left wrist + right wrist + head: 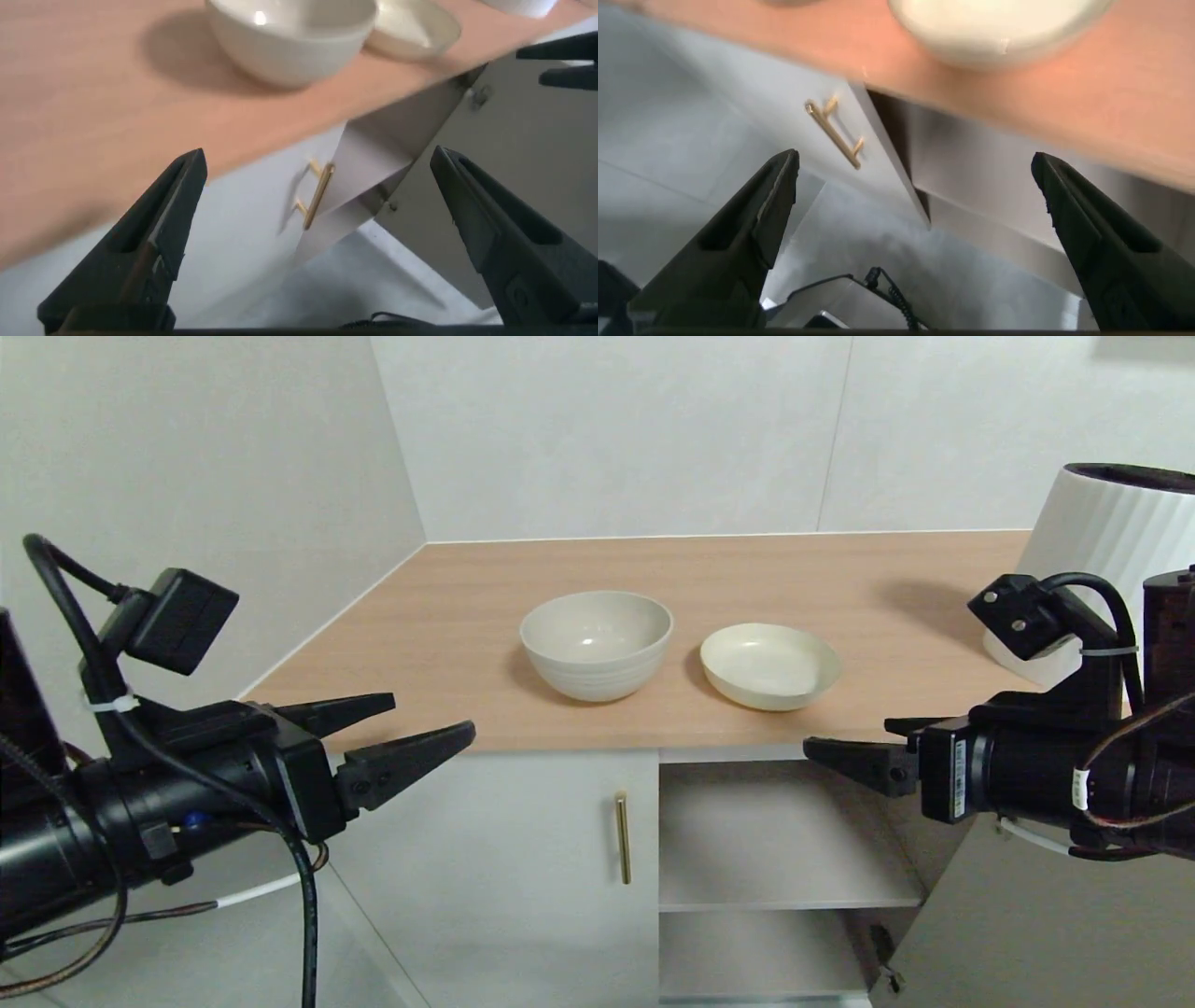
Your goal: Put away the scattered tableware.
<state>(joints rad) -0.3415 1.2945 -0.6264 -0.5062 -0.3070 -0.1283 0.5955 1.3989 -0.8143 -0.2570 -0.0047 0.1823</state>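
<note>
A deep beige bowl (596,644) (290,37) stands on the wooden countertop (448,644) near its front edge. Just right of it sits a shallow cream dish (770,665) (416,28) (990,23). My left gripper (431,714) (316,161) hovers open in front of the counter edge, lower and left of the bowl, with nothing between its fingers. My right gripper (847,735) (915,161) is open too, just below and in front of the counter edge beneath the dish, pointing left.
Under the counter the left cabinet door (523,859) is closed, with a gold handle (623,837) (318,194) (836,133). The right compartment (775,840) stands open, its shelves bare and its door (990,933) swung out. A white ribbed container (1111,551) stands at the counter's right end.
</note>
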